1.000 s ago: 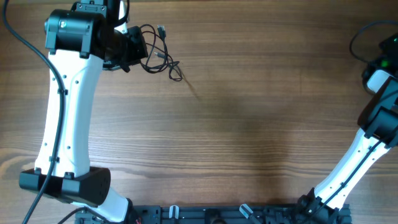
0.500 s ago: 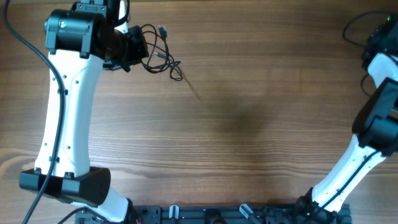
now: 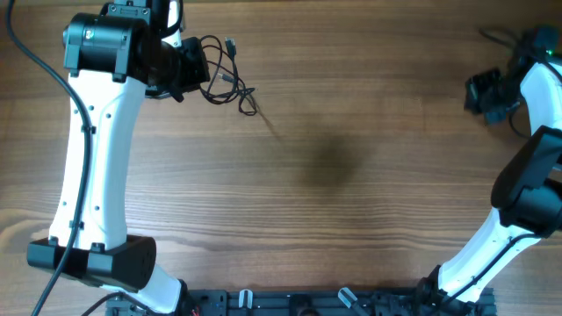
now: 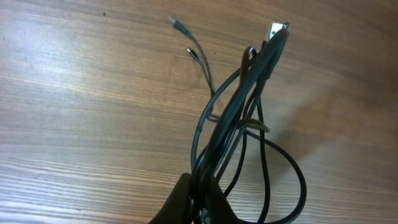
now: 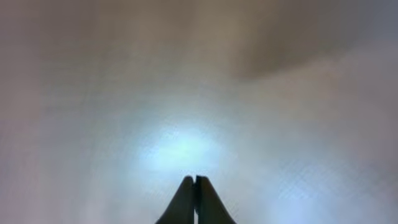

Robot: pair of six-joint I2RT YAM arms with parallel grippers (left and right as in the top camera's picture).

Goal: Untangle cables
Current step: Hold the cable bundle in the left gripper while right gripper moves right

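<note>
The cables are a small tangle of thin black cords at the far left of the wooden table, with loops and plug ends trailing to the right. My left gripper is shut on one side of the bundle. In the left wrist view the cords rise from between my fingertips, with several small plugs hanging free above the wood. My right gripper is at the far right, well away from the cables. In the right wrist view its fingers are pressed together with nothing between them; the background is a pale blur.
The left arm's white link runs down the left side to its base at the front edge. The right arm rises along the right edge. A thin dark wire shows beside the right wrist at the far right.
The right arm's wrist has swung left, bringing its gripper head into the overhead view. The left arm and the cable bundle have not moved.
</note>
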